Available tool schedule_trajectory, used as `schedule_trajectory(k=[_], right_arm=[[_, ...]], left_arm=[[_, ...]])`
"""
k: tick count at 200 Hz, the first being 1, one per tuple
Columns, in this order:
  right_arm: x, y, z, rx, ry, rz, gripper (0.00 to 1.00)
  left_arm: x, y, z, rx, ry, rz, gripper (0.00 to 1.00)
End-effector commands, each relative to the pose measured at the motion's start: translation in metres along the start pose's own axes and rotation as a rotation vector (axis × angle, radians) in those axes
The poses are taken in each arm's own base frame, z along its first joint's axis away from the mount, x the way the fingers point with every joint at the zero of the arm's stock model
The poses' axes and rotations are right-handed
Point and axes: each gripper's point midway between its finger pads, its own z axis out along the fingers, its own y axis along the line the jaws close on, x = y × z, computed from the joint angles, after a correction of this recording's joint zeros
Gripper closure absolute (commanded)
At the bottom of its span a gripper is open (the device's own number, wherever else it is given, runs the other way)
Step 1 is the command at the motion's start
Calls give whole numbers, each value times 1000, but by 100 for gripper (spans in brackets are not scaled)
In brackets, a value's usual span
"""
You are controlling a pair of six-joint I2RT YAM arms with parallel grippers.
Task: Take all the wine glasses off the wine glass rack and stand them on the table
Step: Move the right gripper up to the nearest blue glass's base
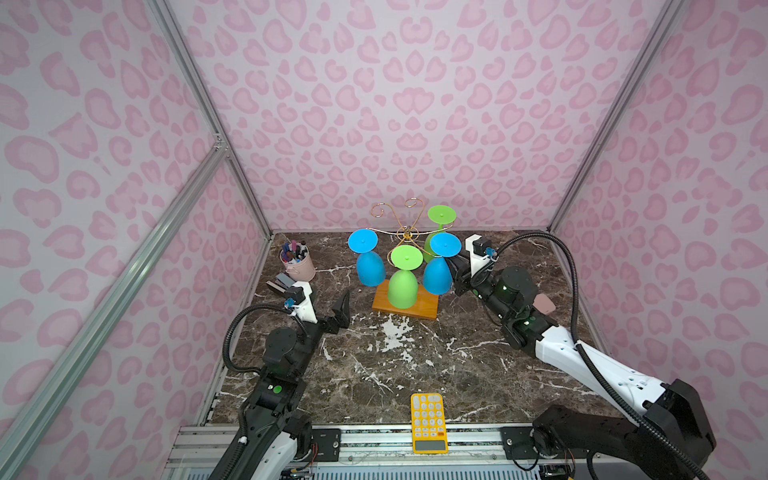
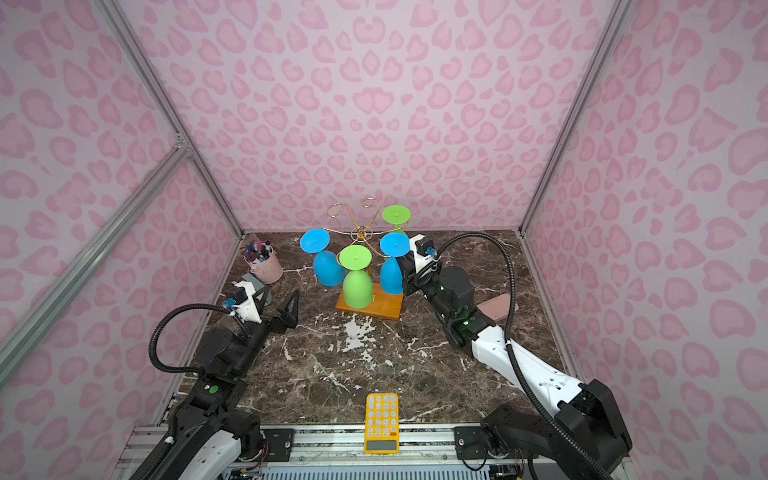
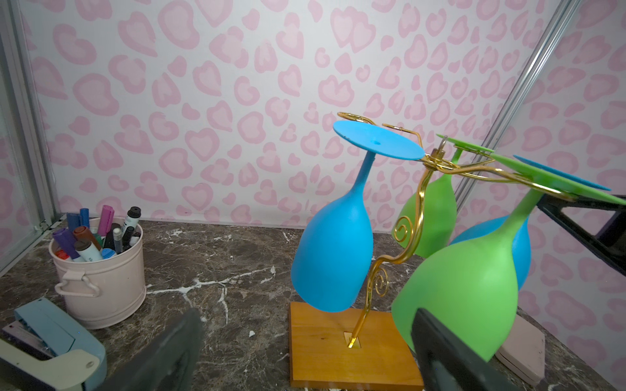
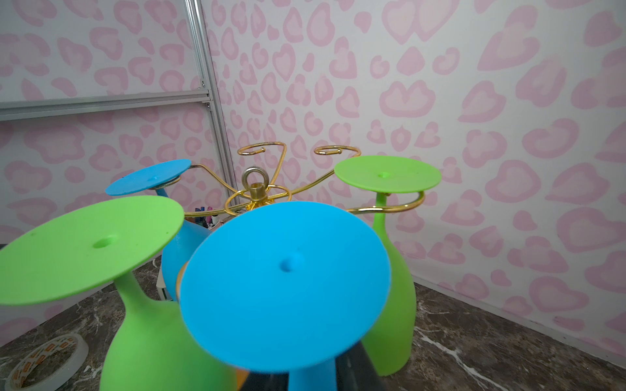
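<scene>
Pose check: the left arm (image 1: 286,349) is folded low at its own side, with the forearm aimed inward. The left gripper (image 2: 276,302) has its jaws spread wide in free air; its fingers (image 3: 447,355) flank the wrist view. The right arm (image 1: 602,365) is stretched far forward toward the middle, wrist about level. On the right gripper (image 1: 456,271) the fingertips are mostly hidden and the jaw gap cannot be read.

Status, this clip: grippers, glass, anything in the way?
Left gripper open, clear of rack. Right gripper at blue glass, on its hook, grip hidden. Front green glass close beside.
</scene>
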Motion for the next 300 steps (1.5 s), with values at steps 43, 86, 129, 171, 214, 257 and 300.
schedule_trajectory(k=[43, 86, 129, 171, 214, 257, 300], right_arm=[[-8, 9, 1, -37, -18, -3, 86], [-3, 8, -1, -17, -9, -2, 55], [3, 5, 5, -6, -2, -8, 54], [5, 4, 12, 0, -7, -5, 58], [3, 9, 16, -23, -16, -5, 59], [-2, 9, 17, -21, -31, -11, 63], [-1, 10, 17, -26, -28, -16, 71]], left_arm=[[-8, -1, 0, 0, -22, 3, 3], [-8, -1, -1, -1, -19, 4, 3], [-8, -1, -1, -3, -18, 6, 3], [-8, 0, -2, -5, -17, 3, 3], [-7, 0, -1, -9, -13, 4, 3], [-6, 0, -1, -8, -11, 3, 3], [-7, 0, -1, -8, -10, 2, 3]])
